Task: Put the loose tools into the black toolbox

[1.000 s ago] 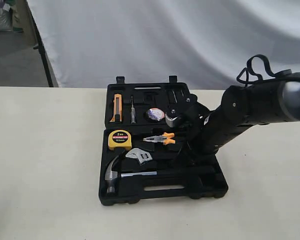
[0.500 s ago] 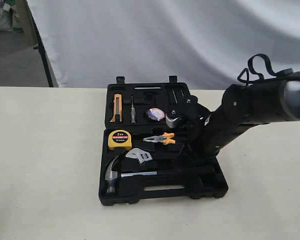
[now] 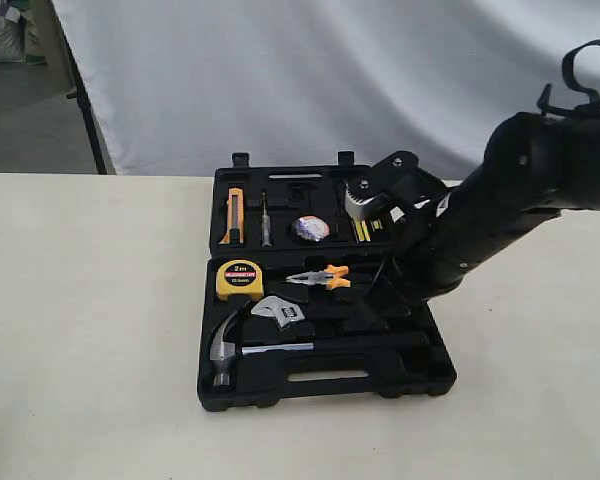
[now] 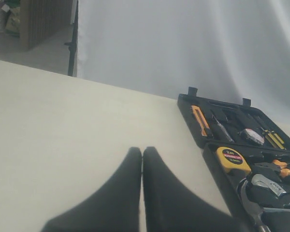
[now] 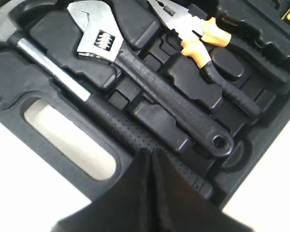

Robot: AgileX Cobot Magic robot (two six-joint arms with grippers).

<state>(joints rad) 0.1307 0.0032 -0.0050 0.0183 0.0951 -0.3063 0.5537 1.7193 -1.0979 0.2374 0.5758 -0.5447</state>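
- black toolbox lies open mid-surface, tools in its recesses.
- right pincer is together and empty over the hammer grip; left pincer is together too, left of the case.
- best approach: press any proud tool straight down, clear of the wrench.

Toolbox: black moulded plastic, matt, faint sheen on raised edges.
Hammer: polished bright metal head and upper shaft; black grip, finely stippled, rubbery look.
Wrench: shiny bare metal head, handle coated black, slightly grainy.
Pliers: bare grey metal nose, smooth orange and black plastic sleeves.
Tape measure: yellow plastic casing, glossy label.
Knife: orange plastic body.
Table: cream, smooth, matt.
Backdrop: white cloth, soft folds.
Arm: black casing, semi-gloss.
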